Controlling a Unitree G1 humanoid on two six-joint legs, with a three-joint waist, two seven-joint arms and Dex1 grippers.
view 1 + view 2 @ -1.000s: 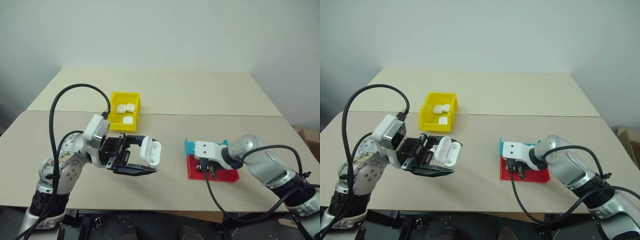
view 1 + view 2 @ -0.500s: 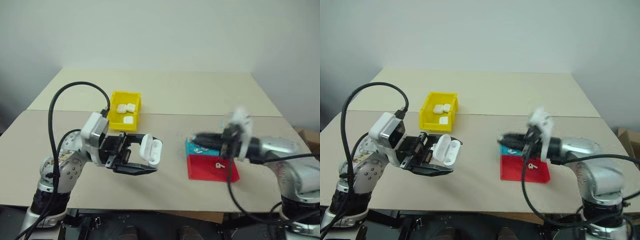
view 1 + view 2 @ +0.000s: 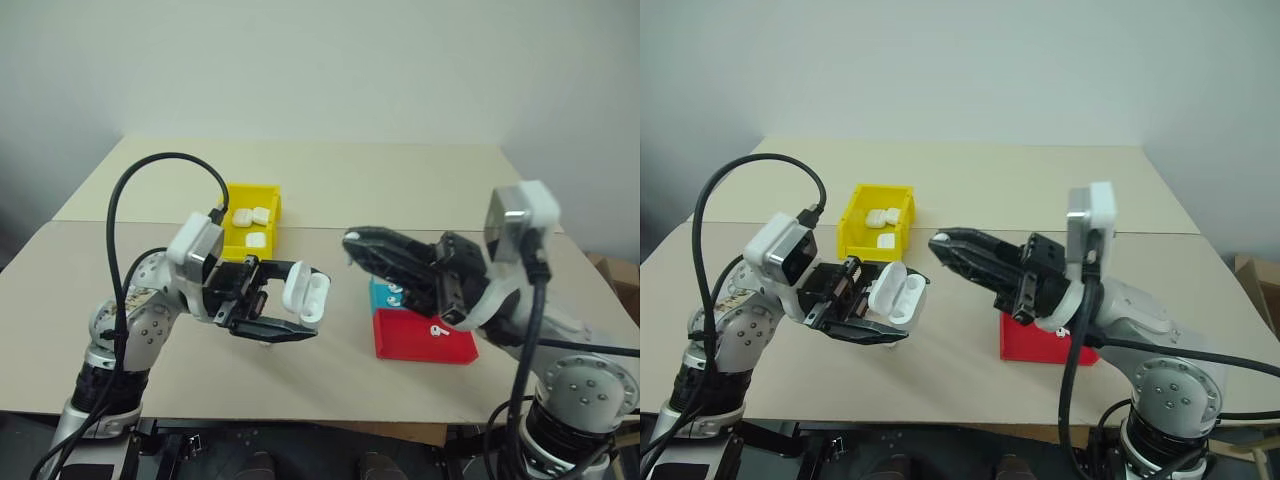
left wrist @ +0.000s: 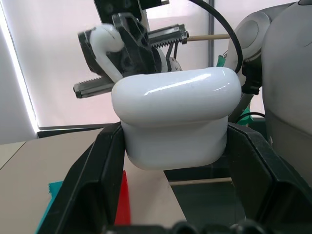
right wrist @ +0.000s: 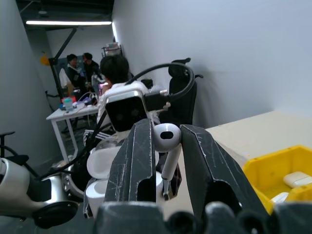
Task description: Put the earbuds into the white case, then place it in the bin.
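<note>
My left gripper (image 3: 303, 300) is shut on the white case (image 3: 305, 295) and holds it above the table with its lid flipped open. The case's rounded body (image 4: 175, 117) sits between the two black fingers (image 4: 105, 161). My right gripper (image 3: 352, 243) points left toward the case, a short gap away, shut on one earbud (image 5: 165, 135) pinched by its head between the fingers (image 5: 139, 156). That earbud (image 4: 105, 41) hangs just beyond the case. The yellow bin (image 3: 226, 215) stands behind the left gripper with three white cases (image 3: 252, 215) inside.
A flat red and teal tray (image 3: 425, 345) lies on the table below my right arm, with an earbud (image 3: 437, 330) on its red part and two more on the teal part. People stand around a desk (image 5: 83, 68) in the background.
My right gripper has lifted off the tray, swung up and to the left and turned to point at the case, carrying an earbud. The left gripper with the case has stayed in place.
</note>
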